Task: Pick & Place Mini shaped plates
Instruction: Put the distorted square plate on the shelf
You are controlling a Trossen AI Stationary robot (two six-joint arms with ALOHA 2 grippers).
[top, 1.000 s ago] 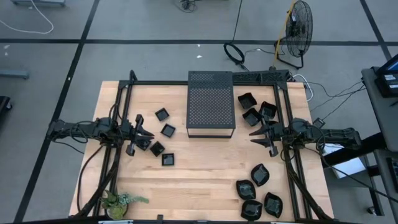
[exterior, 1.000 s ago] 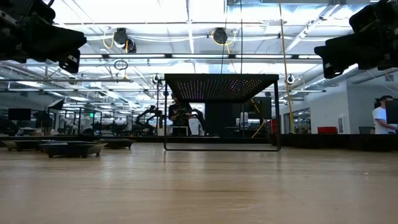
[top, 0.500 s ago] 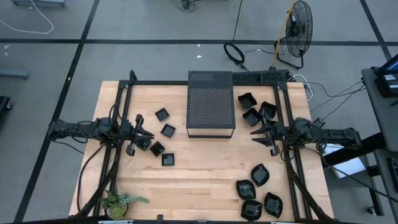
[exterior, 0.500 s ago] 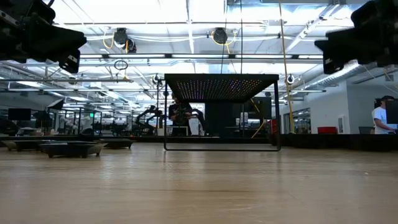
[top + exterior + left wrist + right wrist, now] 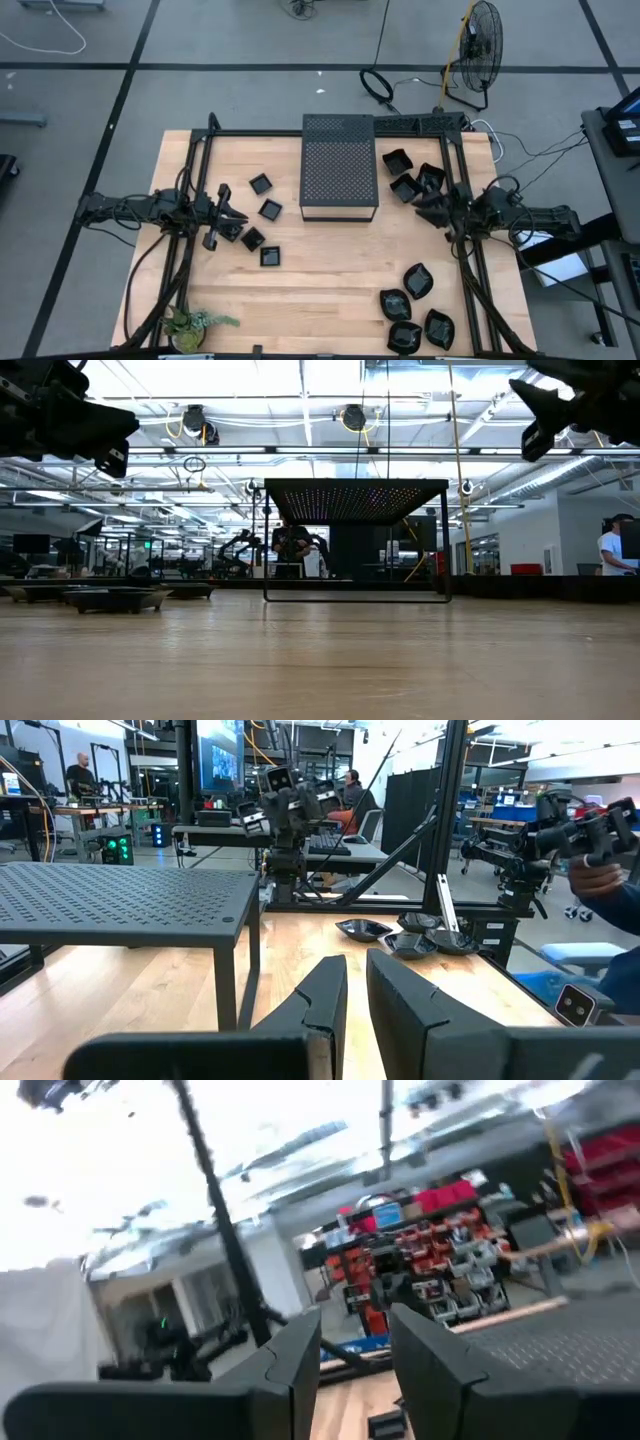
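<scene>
Pale wood tabletop [image 5: 330,265] on a grey concrete floor [image 5: 250,50], framed by black rails. At lower left of the high view, a small green plant [image 5: 190,322]. At mid left, left pincer [image 5: 236,214] held above the wood, fingers [image 5: 325,995] parted by a narrow gap, gripping nothing. Just right of it, 5 square mini shaped plates [image 5: 262,210] scattered flat on the tabletop. At upper centre, large black perforated box [image 5: 338,166] standing on thin legs, seen level in the low view. Right of the box, 3 angular plates [image 5: 405,176] bunched close together. Right pincer [image 5: 428,205] tilted toward that bunch, at its lower edge, fingers [image 5: 300,1350] slightly apart and empty. At lower right, 4 leaf-shaped plates [image 5: 414,305] lying near each other. Beyond the tabletop at upper right, a floor fan [image 5: 482,40] and coiled cables. In the low view, a wide hall with bright ceiling lights and a person [image 5: 610,555] at far right.
</scene>
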